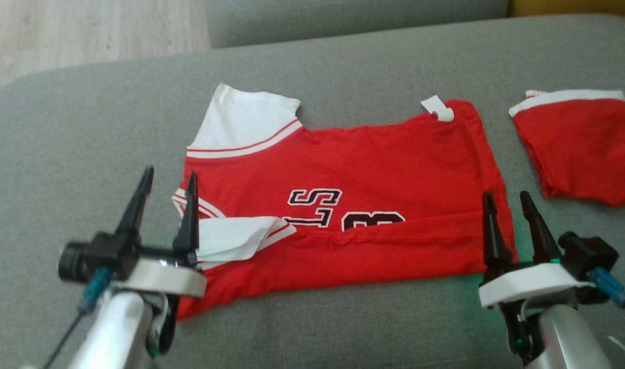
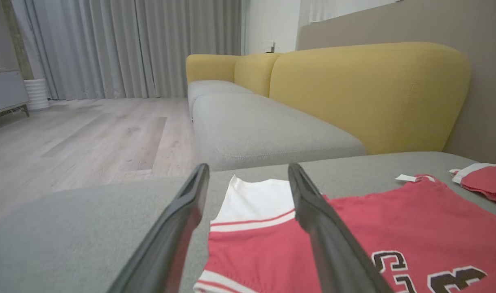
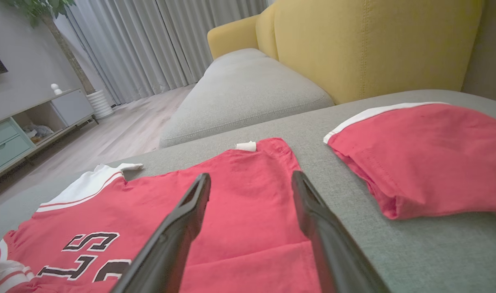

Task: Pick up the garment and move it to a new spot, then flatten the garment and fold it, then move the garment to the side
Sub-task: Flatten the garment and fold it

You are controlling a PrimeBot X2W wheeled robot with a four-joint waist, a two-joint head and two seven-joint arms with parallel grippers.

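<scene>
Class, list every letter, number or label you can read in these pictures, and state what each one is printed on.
"S": a black, white-edged letter on the red jersey.
The letter next to it: cut off by the folded edge, unreadable.
A digit, "3" or "8": half hidden by the fold, so I cannot tell which.
The white tag on the jersey's edge: no readable print.
The red garment with a white band: no text shows.

A red shirt [image 1: 374, 174] lies on a grey cushion [image 1: 87, 128]. The left gripper [image 1: 170, 172] and right gripper [image 1: 506, 195] gape at its ends
</scene>
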